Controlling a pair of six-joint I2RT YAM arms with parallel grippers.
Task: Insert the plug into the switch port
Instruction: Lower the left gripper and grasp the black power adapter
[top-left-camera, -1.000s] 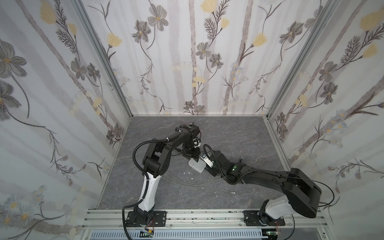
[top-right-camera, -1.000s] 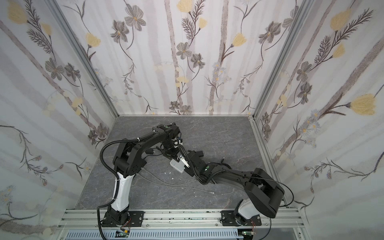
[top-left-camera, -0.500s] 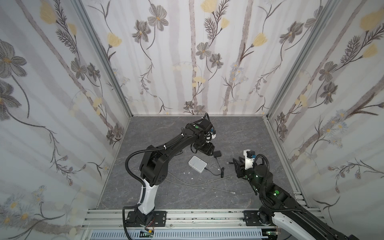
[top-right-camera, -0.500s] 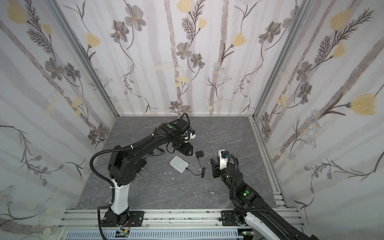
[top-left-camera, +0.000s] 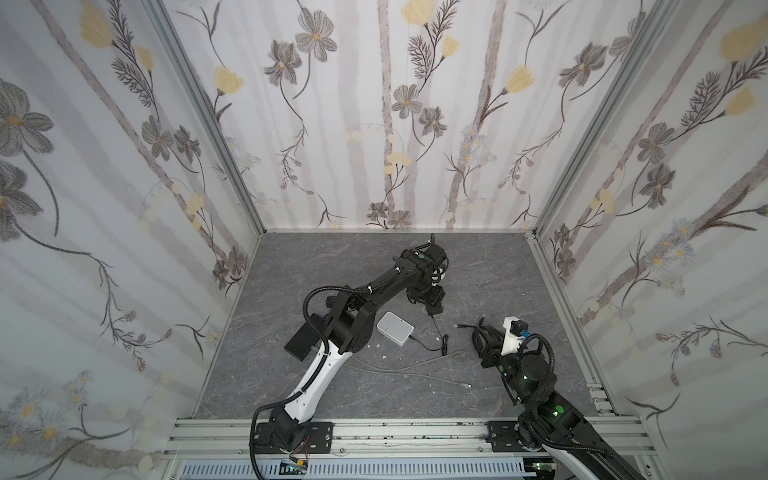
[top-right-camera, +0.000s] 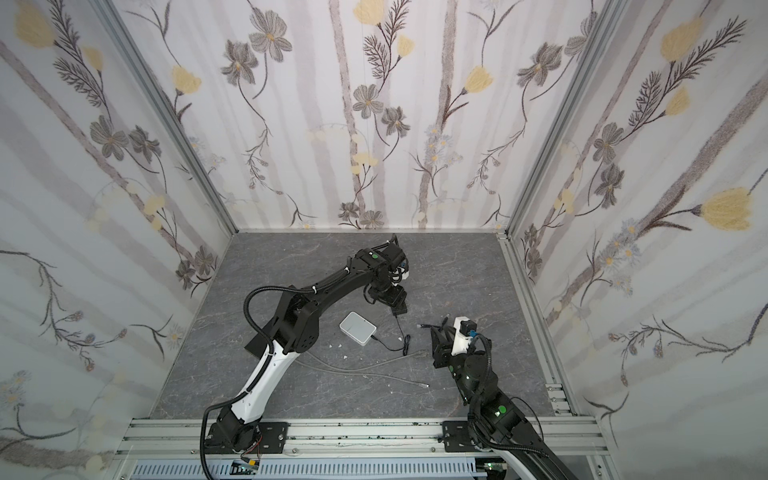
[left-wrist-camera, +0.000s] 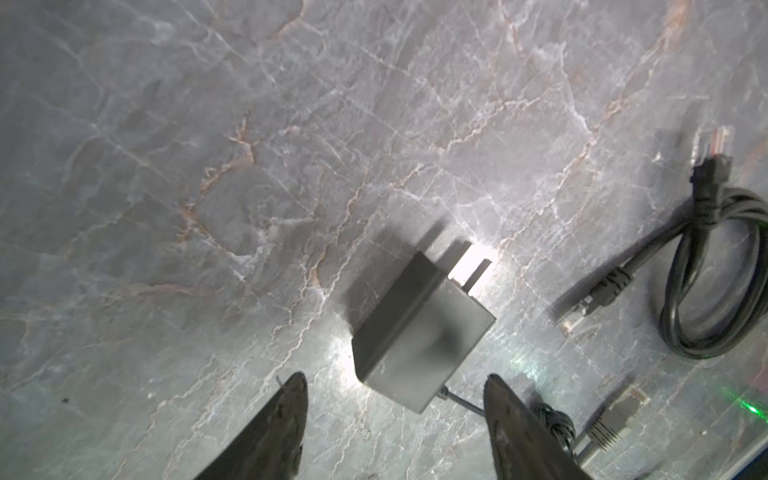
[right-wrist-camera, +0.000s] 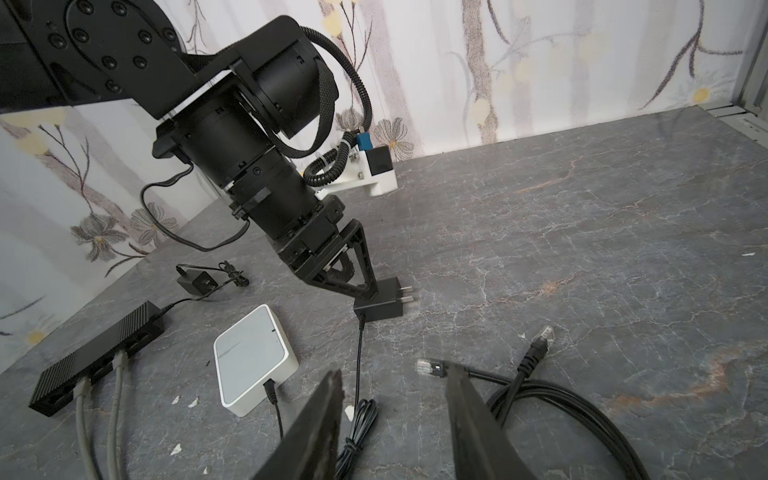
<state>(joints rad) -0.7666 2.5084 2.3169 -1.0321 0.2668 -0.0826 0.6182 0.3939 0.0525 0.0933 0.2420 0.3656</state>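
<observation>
The switch, a small flat white box (right-wrist-camera: 253, 357) with a pale grey top, lies mid-table in both top views (top-left-camera: 395, 328) (top-right-camera: 357, 328). A black plug (right-wrist-camera: 269, 388) on a thin black lead sits in the switch port on its thin side face. The lead runs to a black power adapter (right-wrist-camera: 380, 305) (left-wrist-camera: 419, 332). My left gripper (left-wrist-camera: 397, 380) (top-left-camera: 432, 299) stands open over that adapter, holding nothing. My right gripper (right-wrist-camera: 394, 370) (top-left-camera: 482, 332) is open and empty above the table, to the right of the box.
A coiled black network cable (right-wrist-camera: 561, 399) with clear plugs (right-wrist-camera: 428, 368) lies under my right gripper. Left of the box is a black hub (right-wrist-camera: 99, 357) with two grey cables (top-left-camera: 399, 365). A second adapter (right-wrist-camera: 195, 282) lies farther back. White scraps dot the table.
The right arm has pulled back from the white box to the right. The left gripper has left the box and moved right and back to the adapter.
</observation>
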